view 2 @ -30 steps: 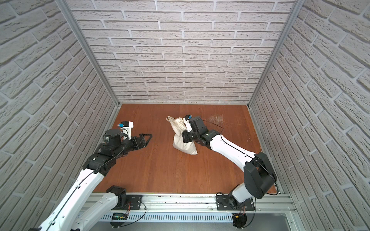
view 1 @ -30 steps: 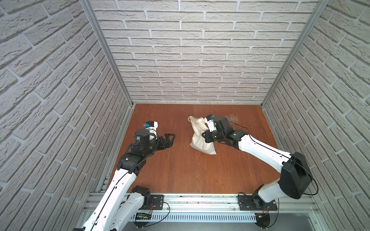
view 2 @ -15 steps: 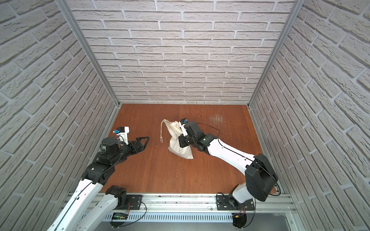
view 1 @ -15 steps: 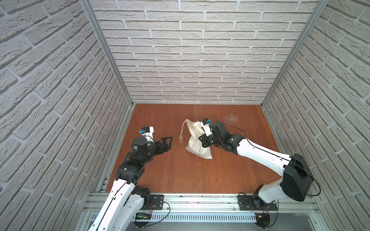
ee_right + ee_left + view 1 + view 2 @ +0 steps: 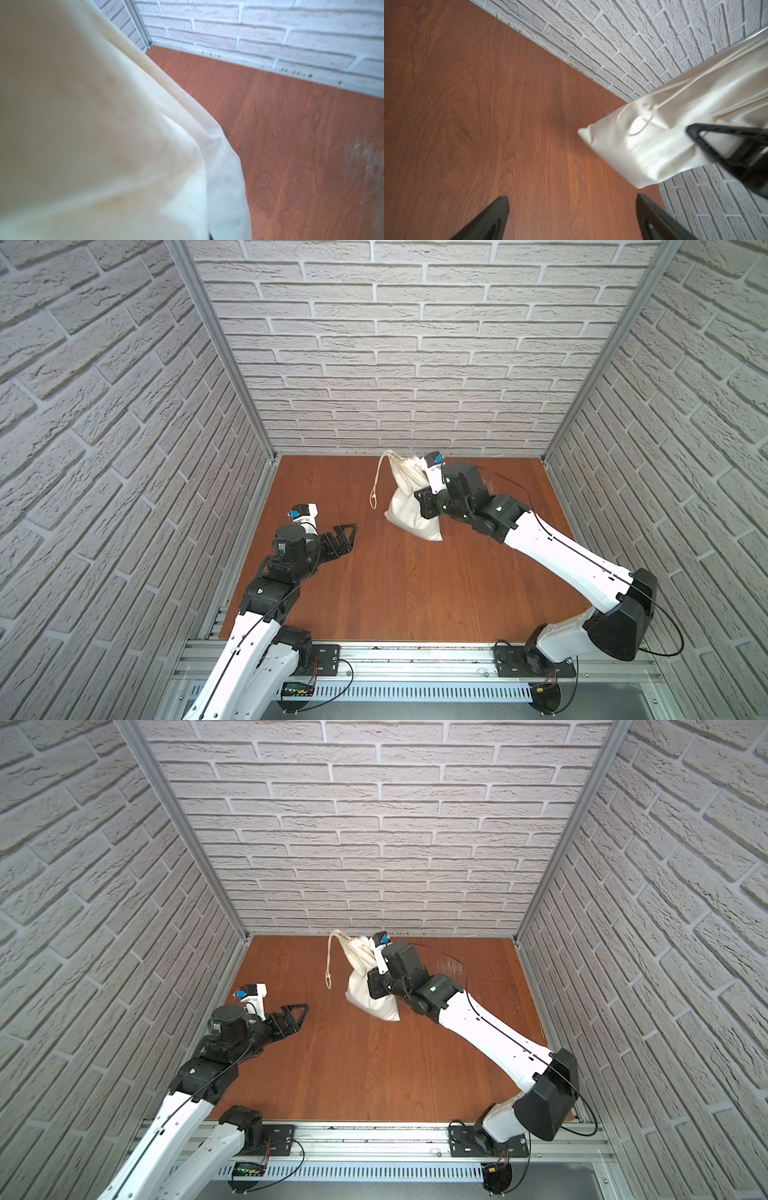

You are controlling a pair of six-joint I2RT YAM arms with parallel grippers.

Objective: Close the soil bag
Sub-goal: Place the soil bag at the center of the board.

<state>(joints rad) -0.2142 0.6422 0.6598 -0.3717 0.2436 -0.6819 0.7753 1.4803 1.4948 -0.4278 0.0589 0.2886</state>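
In both top views the right pincer (image 5: 424,501) is clenched on the cloth of the soil bag (image 5: 405,510), near the back wall and just right of the middle of the desk (image 5: 415,593); the bag hangs tilted, gathered neck uppermost, its cord (image 5: 375,491) dangling in a loop on the side toward the left arm; the left pincer (image 5: 298,1012) stands released, well apart from the bag, gripping nothing; in the left wrist view the soil bag (image 5: 654,149) lies ahead of the spread fingers (image 5: 488,220), the cord (image 5: 640,122) blurred against it; whether its lower corner touches the desk I cannot tell; in the right wrist view the soil bag (image 5: 93,124) fills most of the frame, hiding the pincer.
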